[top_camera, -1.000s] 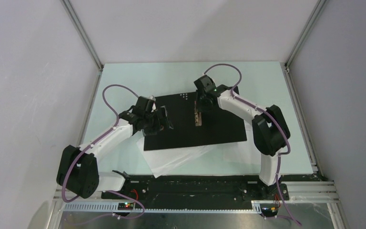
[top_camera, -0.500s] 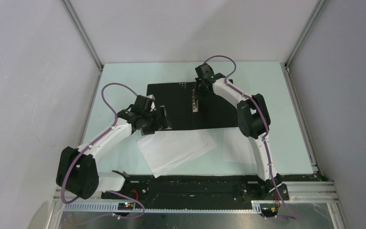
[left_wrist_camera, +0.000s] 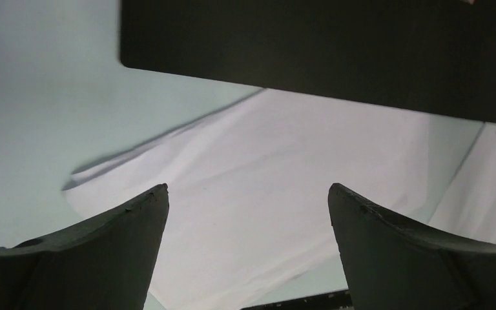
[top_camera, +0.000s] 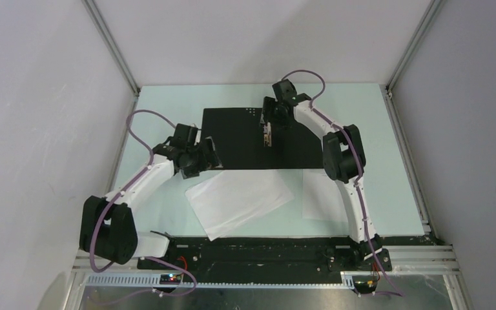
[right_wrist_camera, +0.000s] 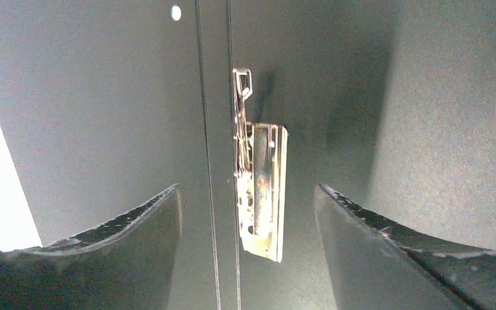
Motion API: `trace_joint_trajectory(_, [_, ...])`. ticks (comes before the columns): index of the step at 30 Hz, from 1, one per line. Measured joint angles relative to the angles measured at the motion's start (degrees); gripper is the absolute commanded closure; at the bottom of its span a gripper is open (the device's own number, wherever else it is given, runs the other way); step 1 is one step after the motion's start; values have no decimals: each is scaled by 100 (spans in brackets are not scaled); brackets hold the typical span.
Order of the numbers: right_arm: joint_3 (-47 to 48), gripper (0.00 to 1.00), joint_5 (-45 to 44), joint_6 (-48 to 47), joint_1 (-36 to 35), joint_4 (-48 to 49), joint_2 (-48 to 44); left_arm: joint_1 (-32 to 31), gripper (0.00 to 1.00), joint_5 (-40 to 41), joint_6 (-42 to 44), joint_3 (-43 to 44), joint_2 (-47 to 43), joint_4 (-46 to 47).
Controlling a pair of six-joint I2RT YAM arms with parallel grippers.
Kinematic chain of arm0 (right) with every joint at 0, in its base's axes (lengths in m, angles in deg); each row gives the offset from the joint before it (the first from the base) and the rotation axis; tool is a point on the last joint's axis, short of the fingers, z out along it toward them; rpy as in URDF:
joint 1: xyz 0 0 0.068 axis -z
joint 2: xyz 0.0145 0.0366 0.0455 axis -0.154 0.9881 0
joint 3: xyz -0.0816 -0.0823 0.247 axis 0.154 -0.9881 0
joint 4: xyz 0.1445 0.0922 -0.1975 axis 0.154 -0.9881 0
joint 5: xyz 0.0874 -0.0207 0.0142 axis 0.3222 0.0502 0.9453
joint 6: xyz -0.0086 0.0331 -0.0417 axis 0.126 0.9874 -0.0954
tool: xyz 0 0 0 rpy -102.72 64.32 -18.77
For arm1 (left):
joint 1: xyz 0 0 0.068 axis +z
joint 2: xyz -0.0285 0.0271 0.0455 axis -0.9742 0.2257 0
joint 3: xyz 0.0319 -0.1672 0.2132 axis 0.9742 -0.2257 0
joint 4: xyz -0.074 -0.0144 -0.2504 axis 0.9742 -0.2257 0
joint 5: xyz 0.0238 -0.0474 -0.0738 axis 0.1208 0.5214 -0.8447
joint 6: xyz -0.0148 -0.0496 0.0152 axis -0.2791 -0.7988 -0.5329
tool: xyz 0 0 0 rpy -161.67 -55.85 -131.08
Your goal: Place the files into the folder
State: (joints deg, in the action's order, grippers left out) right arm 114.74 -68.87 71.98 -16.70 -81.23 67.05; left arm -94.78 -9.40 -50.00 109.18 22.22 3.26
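Observation:
The folder (top_camera: pixel 232 139) lies open on the table with its black inside up and its metal clip (top_camera: pixel 268 137) along the spine. My right gripper (top_camera: pixel 268 124) hovers right above that clip (right_wrist_camera: pixel 259 194), jaws open on either side of it and not touching it. Two white files lie in front of the folder: a crumpled, angled sheet (top_camera: pixel 239 200) and a flatter sheet (top_camera: pixel 315 194) partly behind the right arm. My left gripper (top_camera: pixel 206 157) is open at the folder's near left corner (left_wrist_camera: pixel 168 45), over the angled sheet (left_wrist_camera: pixel 252 155), with nothing between its fingers.
The pale green table (top_camera: pixel 168 103) is enclosed by grey walls with metal corner posts (top_camera: pixel 113 48). A black base rail (top_camera: pixel 258 248) runs along the near edge. The second sheet's edge (left_wrist_camera: pixel 491 187) shows at the right of the left wrist view.
The right gripper dragged the folder toward the back by its clip, uncovering more of both sheets, then opened off the clip. The left gripper drew back slightly to the left.

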Motion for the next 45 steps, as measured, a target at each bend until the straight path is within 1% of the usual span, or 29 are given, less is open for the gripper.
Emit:
trace_joint_trajectory(2, [-192, 17, 0, 22, 2, 26, -149, 107, 2, 186, -35, 0, 46, 7])
trace_joint_trajectory(4, [-752, 15, 15, 96, 2, 90, -557, 205, 2, 350, -85, -2, 85, 44])
trace_joint_trajectory(6, [-1709, 12, 85, 271, -9, 232, -1294, 286, 2, 468, -138, -20, 146, 192])
trace_joint_trajectory(9, [-3324, 10, 181, 581, -76, 610, -2710, 350, 2, 549, -173, -129, 282, 514])
trace_joint_trajectory(11, [-4430, 8, 164, 831, -247, 949, -3759, 361, 2, 549, -195, -240, 435, 704])
trace_joint_trajectory(14, [-5825, 5, 109, 1250, -761, 1425, -5012, 361, 2, 555, -197, -424, 603, 914])
trace_joint_trajectory(16, [-6564, 3, 39, 1558, -1163, 1733, -5528, 361, 2, 562, -197, -527, 629, 973])
trace_joint_trajectory(17, [-6942, 1, -28, 1742, -1394, 1864, -5746, 361, 2, 568, -199, -579, 640, 1027])
trace_joint_trajectory(24, [-8937, 0, -776, 2922, -2638, 2728, -6839, 260, 2, 680, -291, -903, 717, 1331])
trace_joint_trajectory(28, [-9490, 1, -1305, 3508, -3075, 3180, -7136, 55, 2, 859, -352, -1019, 743, 1440])
trace_joint_trajectory(32, [-9702, 1, -1738, 3967, -3373, 3486, -7189, -199, 2, 1145, -483, -1043, 780, 1552])
trace_joint_trajectory(34, [-9766, 0, -1895, 4120, -3399, 3620, -7189, -297, 2, 1285, -575, -1080, 780, 1609])
trace_joint_trajectory(39, [-9919, 0, -2039, 4286, -3195, 3884, -7219, -638, 2, 1670, -905, -1226, 719, 1823])
trace_joint_trajectory(45, [-10059, 1, -1965, 4288, -2726, 4059, -7316, -1294, 2, 1770, -1405, -1469, 511, 2050])
